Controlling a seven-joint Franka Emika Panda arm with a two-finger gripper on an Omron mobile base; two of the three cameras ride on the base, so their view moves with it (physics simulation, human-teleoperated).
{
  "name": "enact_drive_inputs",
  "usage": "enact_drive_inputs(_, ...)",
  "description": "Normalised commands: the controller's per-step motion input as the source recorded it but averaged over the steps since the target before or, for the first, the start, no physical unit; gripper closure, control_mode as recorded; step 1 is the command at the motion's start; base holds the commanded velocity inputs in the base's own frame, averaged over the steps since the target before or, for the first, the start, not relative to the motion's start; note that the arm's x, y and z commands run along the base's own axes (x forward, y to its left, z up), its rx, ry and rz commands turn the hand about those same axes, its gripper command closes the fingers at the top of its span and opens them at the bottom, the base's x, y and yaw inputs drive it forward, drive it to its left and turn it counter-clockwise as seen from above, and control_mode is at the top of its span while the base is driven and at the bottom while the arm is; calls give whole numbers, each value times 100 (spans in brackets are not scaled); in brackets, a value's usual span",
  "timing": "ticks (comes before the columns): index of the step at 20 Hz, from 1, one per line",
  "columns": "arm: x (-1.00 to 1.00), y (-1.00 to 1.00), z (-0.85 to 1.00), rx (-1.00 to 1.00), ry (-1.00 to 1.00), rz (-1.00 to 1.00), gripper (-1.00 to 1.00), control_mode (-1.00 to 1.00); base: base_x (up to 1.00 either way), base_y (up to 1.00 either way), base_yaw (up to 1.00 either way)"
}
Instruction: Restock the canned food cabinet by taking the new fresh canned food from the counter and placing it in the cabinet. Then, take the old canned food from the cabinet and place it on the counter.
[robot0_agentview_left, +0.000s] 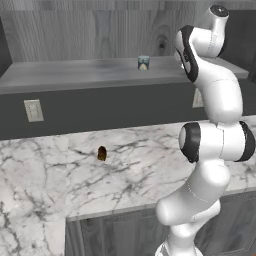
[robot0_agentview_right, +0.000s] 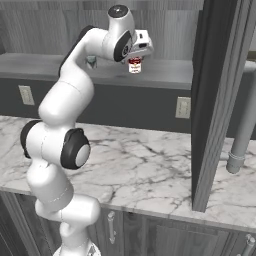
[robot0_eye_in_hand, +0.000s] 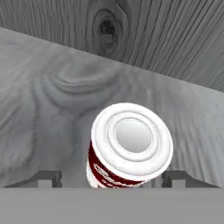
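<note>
Small cylindrical can with red upper band, white lower band and silver lid (robot0_eye_in_hand: 130, 146), upright on flat grey wood-grain cabinet shelf (robot0_agentview_right: 165, 75). Two-finger gripper (robot0_eye_in_hand: 111, 178) above it, fingertips (robot0_eye_in_hand: 47, 178) spread clear of both sides, not gripping. Blue-grey can with pale label (robot0_agentview_left: 143, 63) further along shelf. White grey-veined marble counter (robot0_agentview_left: 45, 175) below, with tiny dark brown object (robot0_agentview_left: 102, 153).

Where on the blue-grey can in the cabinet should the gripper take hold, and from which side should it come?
Probably the middle of the blue-grey can, across its round side wall, coming level from the cabinet's open front. It stands upright on the shelf board with bare board around it, so the fingers could pass on both sides.
</note>
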Motion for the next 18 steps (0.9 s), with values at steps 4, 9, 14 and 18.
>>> enact_drive_inputs(4,0,0,0,2,-24,0,-100,-100,0,0,0)
enact_drive_inputs(9,-46,2,-2,7,-32,0,-100,-100,0,0,0)
enact_drive_inputs(14,-100,19,-11,10,-32,-2,-100,-100,0,0,0)
enact_drive_inputs(18,-92,62,52,4,0,-6,-100,-100,0,0,0)
